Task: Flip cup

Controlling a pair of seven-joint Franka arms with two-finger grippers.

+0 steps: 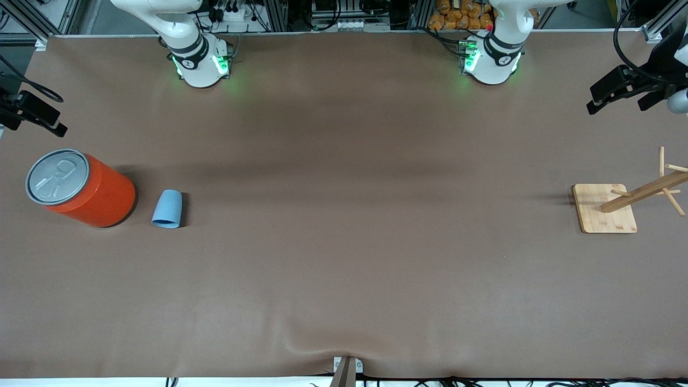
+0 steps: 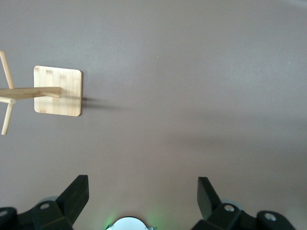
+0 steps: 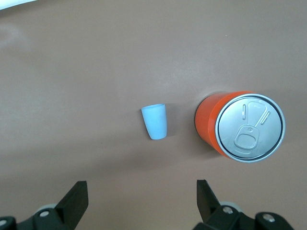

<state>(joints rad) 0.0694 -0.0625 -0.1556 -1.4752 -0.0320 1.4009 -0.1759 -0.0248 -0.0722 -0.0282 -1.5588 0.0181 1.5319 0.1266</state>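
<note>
The small light-blue cup (image 1: pixel 167 208) is on the brown table beside the orange can, at the right arm's end. It seems to lie on its side with its wide end toward the front camera; its inside does not show. It also shows in the right wrist view (image 3: pixel 155 121). My right gripper (image 3: pixel 141 188) is open and empty, high over that end of the table, apart from the cup. My left gripper (image 2: pixel 143 186) is open and empty, high over the left arm's end of the table.
A big orange can (image 1: pixel 80 188) with a grey pull-tab lid stands beside the cup, toward the table's end. A wooden peg rack on a square base (image 1: pixel 604 208) stands at the left arm's end, also in the left wrist view (image 2: pixel 58 91).
</note>
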